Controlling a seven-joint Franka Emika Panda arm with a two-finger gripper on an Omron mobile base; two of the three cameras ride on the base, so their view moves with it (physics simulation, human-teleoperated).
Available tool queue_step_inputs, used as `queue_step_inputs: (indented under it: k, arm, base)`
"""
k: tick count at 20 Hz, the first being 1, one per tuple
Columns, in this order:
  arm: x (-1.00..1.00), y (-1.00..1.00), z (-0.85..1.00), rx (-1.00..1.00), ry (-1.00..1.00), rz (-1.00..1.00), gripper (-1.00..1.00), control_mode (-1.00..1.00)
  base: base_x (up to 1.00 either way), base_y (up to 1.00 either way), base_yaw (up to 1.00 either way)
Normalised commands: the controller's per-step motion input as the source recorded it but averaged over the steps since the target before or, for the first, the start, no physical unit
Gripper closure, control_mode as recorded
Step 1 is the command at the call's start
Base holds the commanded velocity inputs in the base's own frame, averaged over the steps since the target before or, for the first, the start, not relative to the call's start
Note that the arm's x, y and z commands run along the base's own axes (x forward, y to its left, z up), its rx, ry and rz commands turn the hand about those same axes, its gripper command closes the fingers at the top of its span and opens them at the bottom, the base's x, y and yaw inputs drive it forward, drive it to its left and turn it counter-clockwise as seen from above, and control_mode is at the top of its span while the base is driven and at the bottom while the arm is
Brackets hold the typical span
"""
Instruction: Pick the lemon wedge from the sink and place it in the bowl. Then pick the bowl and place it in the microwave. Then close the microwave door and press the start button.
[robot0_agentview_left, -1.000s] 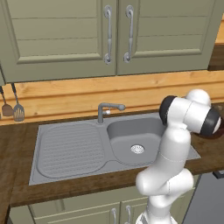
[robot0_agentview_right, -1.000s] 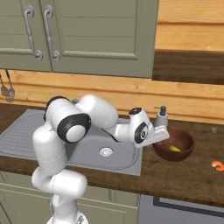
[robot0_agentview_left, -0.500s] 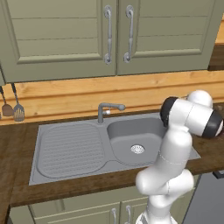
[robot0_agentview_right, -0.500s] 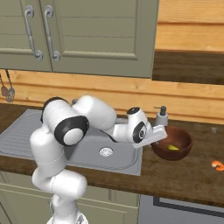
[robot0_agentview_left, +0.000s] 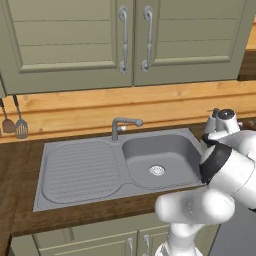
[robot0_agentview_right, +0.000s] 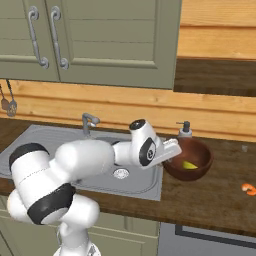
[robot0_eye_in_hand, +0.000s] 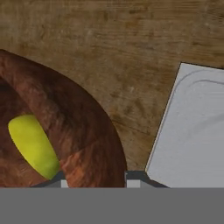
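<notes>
We see the lemon wedge (robot0_eye_in_hand: 31, 143) lying inside the bowl (robot0_agentview_right: 194, 160), held just above the counter right of the sink (robot0_agentview_left: 90, 172). Gripper (robot0_eye_in_hand: 94, 178) holds the left rim, jaws closed on it. Risk: a thin-rim pinch could slip, tipping the bowl and spilling the wedge.

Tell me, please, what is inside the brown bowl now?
Inside the bowl lies the lemon wedge, yellow, on the bottom near one wall. The gripper at the rim covers part of the bowl's inside in the right base view, so the rest cannot be checked.
</notes>
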Motion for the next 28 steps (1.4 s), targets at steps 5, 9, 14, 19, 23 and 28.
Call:
queue_step_inputs:
  k: [5,9,14,19,23,28]
  arm:
    - [-0.62,0.27,1.0,0.15,0.03,0.12,1.0,-1.0]
    - [-0.54,0.39,1.0,0.2,0.14,0.1,1.0,-1.0]
    - [-0.28,0.61,1.0,0.1,0.17,0.12,1.0,-1.0]
    - [-0.19,0.93,0.99,0.0,0.14,0.24,1.0,-1.0]
    - [-0.37,1.0,0.64,0.0,0.16,0.38,1.0,-1.0]
    - [-0.23,1.0,0.51,0.0,0.08,0.38,1.0,-1.0]
  base:
    - [0.0,0.0,0.0]
    - [0.0,0.0,0.0]
    - [0.0,0.0,0.0]
    - [0.0,0.0,0.0]
    - [0.0,0.0,0.0]
    - [0.0,0.0,0.0]
